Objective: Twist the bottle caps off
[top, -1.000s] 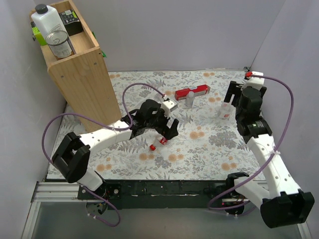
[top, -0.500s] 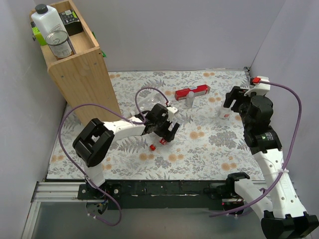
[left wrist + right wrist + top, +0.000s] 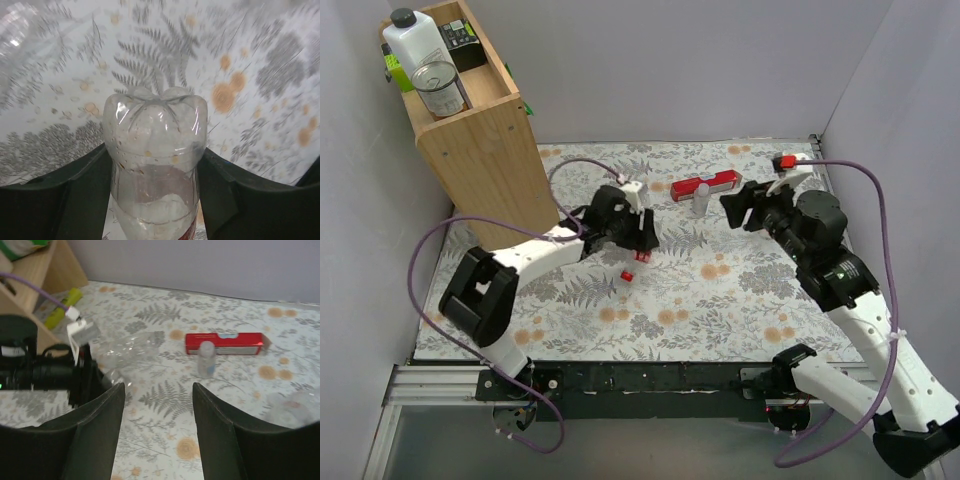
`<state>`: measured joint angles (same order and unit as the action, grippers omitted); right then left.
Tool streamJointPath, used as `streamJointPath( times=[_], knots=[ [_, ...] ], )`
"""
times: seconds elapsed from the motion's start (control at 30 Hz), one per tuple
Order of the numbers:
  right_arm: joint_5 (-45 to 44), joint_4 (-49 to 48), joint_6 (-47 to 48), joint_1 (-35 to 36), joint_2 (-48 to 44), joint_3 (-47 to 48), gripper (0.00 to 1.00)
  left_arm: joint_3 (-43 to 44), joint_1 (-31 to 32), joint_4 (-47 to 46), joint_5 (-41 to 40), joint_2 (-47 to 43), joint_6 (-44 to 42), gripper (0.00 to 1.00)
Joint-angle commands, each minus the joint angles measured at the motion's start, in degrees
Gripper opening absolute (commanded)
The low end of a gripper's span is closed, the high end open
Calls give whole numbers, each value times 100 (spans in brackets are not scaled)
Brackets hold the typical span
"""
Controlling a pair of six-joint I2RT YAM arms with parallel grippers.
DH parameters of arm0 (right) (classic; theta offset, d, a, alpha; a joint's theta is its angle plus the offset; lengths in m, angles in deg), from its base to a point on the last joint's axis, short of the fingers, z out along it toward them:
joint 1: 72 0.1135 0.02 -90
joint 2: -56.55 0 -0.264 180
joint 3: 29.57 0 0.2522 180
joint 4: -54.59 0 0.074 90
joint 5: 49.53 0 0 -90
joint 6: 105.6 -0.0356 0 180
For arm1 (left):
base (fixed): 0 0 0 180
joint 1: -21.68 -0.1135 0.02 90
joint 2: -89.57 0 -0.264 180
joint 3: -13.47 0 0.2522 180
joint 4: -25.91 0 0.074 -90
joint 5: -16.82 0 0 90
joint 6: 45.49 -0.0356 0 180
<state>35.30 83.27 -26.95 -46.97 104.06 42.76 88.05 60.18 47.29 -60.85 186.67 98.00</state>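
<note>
My left arm (image 3: 535,250) and right arm (image 3: 865,320) wear white shells with black joints; purple cables (image 3: 582,161) loop alongside. Black fingers (image 3: 95,440); a red tab (image 3: 786,161) at one o'clock.

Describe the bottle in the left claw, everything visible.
The bottle is clear, thin plastic, slightly scuffed, with a lobed base that points towards the wrist camera, away from the patterned tabletop. A sliver of red label shows low on its side. The left claw has its dark fingers against both sides. Its neck end is out of view.
</note>
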Motion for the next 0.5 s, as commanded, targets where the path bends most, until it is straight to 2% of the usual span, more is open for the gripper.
streamJointPath(
  times=[0.0,0.03,0.17,0.33,0.47],
  knots=[
    [-300,-191,-209,1168,390,279,63,-35,-702,-1121,857,-982,1267,53],
    [-414,-278,-348,1562,548,217,63,-17,-756,-1235,936,-1026,1417,53],
    [-284,-655,-866,2215,953,-160,63,-271,-1098,-2208,1086,-1237,2225,53],
    [253,-1219,-1290,2365,1313,-644,68,-860,-1213,-3151,1043,-1597,3165,53],
    [437,-1307,-1396,2374,1630,-627,71,-1186,-1231,-3634,1051,-1764,3500,53]
  ],
)
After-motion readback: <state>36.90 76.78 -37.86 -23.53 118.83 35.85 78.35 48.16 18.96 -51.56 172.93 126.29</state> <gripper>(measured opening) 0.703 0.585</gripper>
